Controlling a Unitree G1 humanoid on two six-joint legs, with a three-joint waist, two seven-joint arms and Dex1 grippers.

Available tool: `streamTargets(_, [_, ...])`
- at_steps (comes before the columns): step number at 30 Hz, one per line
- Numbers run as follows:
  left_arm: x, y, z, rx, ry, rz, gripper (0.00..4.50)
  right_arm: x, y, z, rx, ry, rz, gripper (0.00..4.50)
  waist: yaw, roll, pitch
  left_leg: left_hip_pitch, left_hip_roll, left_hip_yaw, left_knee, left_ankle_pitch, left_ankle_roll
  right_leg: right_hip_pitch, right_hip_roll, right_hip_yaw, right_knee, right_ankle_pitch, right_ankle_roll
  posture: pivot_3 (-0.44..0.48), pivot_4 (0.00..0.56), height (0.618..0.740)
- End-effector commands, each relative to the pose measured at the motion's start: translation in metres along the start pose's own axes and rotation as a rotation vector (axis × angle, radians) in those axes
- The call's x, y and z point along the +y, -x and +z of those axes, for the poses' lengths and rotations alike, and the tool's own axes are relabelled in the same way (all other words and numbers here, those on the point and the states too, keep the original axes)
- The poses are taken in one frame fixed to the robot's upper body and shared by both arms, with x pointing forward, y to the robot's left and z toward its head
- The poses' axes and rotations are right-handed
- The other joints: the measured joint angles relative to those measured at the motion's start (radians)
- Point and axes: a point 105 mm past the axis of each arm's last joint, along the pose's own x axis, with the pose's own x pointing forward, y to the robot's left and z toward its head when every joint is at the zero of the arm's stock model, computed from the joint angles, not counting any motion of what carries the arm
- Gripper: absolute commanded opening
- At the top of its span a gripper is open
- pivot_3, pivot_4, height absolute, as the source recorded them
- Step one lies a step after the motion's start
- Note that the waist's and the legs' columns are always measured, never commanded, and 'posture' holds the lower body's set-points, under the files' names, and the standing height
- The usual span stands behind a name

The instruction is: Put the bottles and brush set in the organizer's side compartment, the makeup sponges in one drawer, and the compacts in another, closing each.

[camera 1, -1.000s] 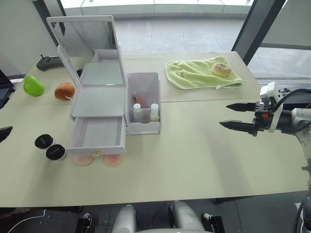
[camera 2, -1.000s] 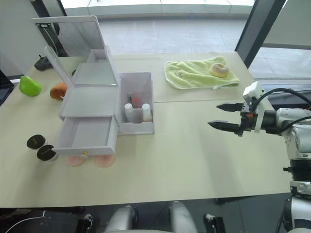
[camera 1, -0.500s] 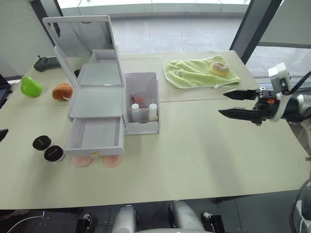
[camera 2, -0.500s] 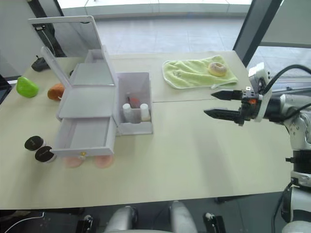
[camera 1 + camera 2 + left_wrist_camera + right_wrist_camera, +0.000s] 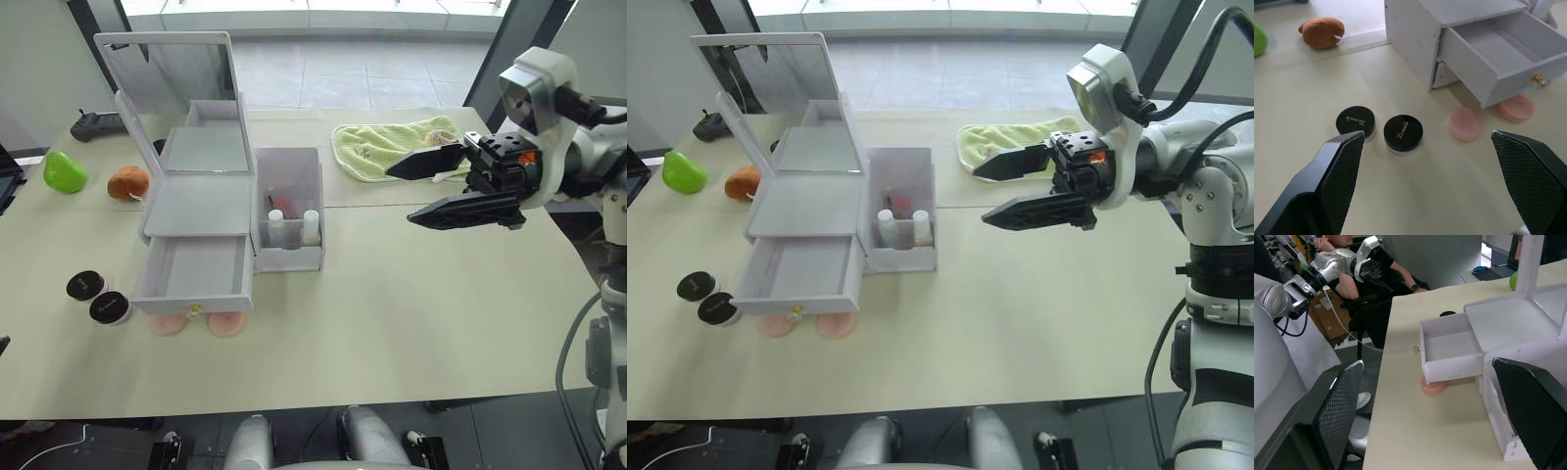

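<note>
Right, I've got the two compacts [image 5: 1380,130] under my left hand [image 5: 1435,186], and gold script runs across each black lid, though I can't make out the words. They sit side by side on the worktop [image 5: 411,294], nearly touching, just off the left of the organizer [image 5: 201,211]. My left hand hangs above them with its two black fingers spread wide and nothing between them. I see the makeup sponges [image 5: 1490,116] as two flat peach-pink rounds lying on the worktop at the front of the open upper drawer [image 5: 196,274]; one pokes out from beneath the drawer's front by the gold knob [image 5: 1536,78]. That drawer is pulled out and looks bare inside. I read the organizer as pale grey-white, its lid mirror [image 5: 171,69] standing upright at the back. Beside it on the right, the translucent side compartment [image 5: 290,206] holds both white-capped bottles [image 5: 292,227] upright near its front wall, with something pink-red behind them that I take for the brush set, hard to tell. My right hand [image 5: 421,191] is up above the worktop, well right of the organizer, fingers parted and empty, pointing toward it. Behind that hand lies a green towel [image 5: 377,147]. Past the organizer's left I pick out a green pear-shaped object [image 5: 66,173] and an orange fruit-shaped one [image 5: 128,182].
</note>
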Motion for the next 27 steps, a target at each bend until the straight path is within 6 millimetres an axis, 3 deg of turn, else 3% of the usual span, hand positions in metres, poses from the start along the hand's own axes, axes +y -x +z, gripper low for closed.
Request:
streamTargets(1, [-0.027,-0.007,-0.003,0.029,-0.088,-0.064,4.48,0.004,-0.005,0.008,0.020,0.075,0.052,4.50,0.004,0.001,0.000,0.000,0.000,0.000,0.000,0.000,0.000,0.000,-0.001,0.000,0.000,0.000,0.000,0.000,0.150,0.740])
streamTargets(6, [-0.069,-0.028,-0.027,0.044,-0.077,-0.160,4.48,0.003,-0.011,0.002,0.067,0.095,0.060,4.50,0.009,0.000,0.000,0.000,0.000,0.000,0.000,0.000,0.000,0.001,-0.001,0.000,0.000,0.000,0.000,0.000,0.150,0.740])
streamTargets(10, [-0.090,-0.047,-0.041,0.017,-0.076,-0.203,4.48,0.007,-0.012,-0.004,0.120,0.095,0.049,4.50,0.008,-0.001,-0.001,-0.001,0.000,0.001,0.001,0.000,0.000,0.005,0.000,0.001,-0.001,0.000,0.000,0.000,0.150,0.740])
streamTargets(13, [-0.095,-0.063,-0.048,-0.023,-0.137,-0.221,4.48,0.012,-0.013,-0.007,0.135,0.093,0.039,4.50,0.007,-0.001,-0.002,0.000,0.000,0.001,0.001,0.000,0.000,0.006,0.001,0.001,-0.001,0.000,0.000,0.000,0.150,0.740])
streamTargets(20, [-0.115,-0.099,-0.053,-0.103,-0.108,-0.286,4.48,0.023,-0.018,-0.038,0.180,0.094,-0.032,4.50,0.008,-0.002,-0.003,-0.001,0.000,0.001,0.006,-0.002,0.004,0.007,0.002,0.002,-0.001,0.000,0.002,0.000,0.150,0.740])
streamTargets(27, [-0.125,-0.135,-0.060,-0.147,-0.116,-0.276,4.48,0.018,-0.018,-0.062,0.241,0.106,-0.183,4.50,0.008,-0.001,-0.004,-0.001,-0.001,0.001,0.008,-0.004,0.006,0.008,0.003,0.002,-0.001,0.001,0.004,0.000,0.150,0.740])
